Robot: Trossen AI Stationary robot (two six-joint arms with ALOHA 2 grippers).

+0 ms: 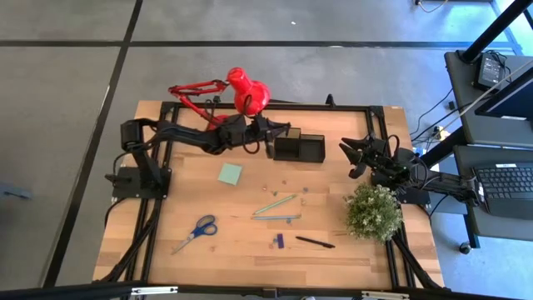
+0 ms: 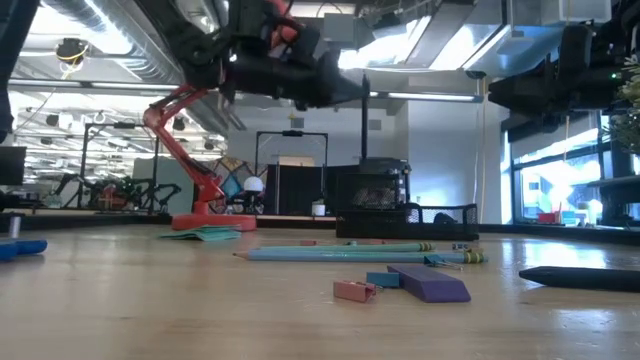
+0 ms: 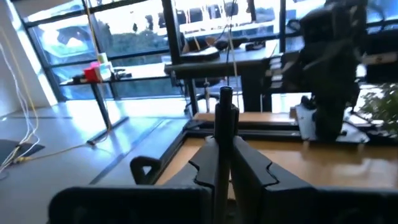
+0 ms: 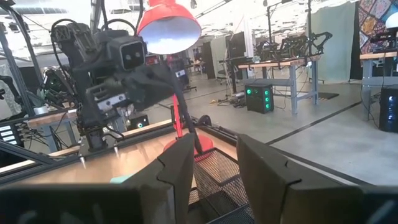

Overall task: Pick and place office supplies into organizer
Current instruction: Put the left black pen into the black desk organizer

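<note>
High view first, reading left to right: my left gripper (image 1: 277,132) is reached out over the back of the worktop (image 1: 183,258), its jaws clenched on a thin dark pen (image 3: 224,124), which stands upright in the left wrist view and sits just beside the near end of the organizer (image 1: 299,147). I judge this to be the drop into a compartment, not yet released. The organizer is a small black mesh box with a taller section, close in front of the glossy red desk lamp (image 1: 246,90). Most of the job looks undone: the blue-handled scissors (image 1: 196,232) lie flat near the front left, the pale green sticky-note pad (image 1: 231,173) sits square and matte toward the middle, two slim light-blue pencils (image 1: 276,209) lie at a shallow angle to each other, a small purple piece (image 1: 278,240) and another black pen (image 1: 315,242) are farther front. On the right, my right gripper (image 1: 356,156) waits beyond the organizer's far end with jaws parted and holding nothing, beside the bushy green plant (image 1: 374,212)
</note>
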